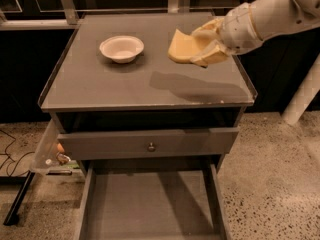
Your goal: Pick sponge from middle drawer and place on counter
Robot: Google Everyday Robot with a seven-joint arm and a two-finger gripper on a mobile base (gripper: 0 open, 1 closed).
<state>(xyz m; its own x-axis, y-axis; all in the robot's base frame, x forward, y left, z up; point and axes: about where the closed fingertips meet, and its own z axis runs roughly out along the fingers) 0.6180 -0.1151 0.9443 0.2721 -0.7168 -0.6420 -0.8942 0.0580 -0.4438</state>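
My gripper (202,46) reaches in from the right and is shut on the pale yellow sponge (181,47). It holds the sponge in the air above the right half of the grey counter (125,86), where the sponge casts a shadow. The middle drawer (150,209) is pulled open, and its grey floor shows nothing lying on it.
A white bowl (121,48) stands on the counter's back left. A shut grey drawer front with a small round knob (151,146) sits above the open drawer. A clear plastic bin (50,151) hangs at the cabinet's left side. Speckled floor lies to the right.
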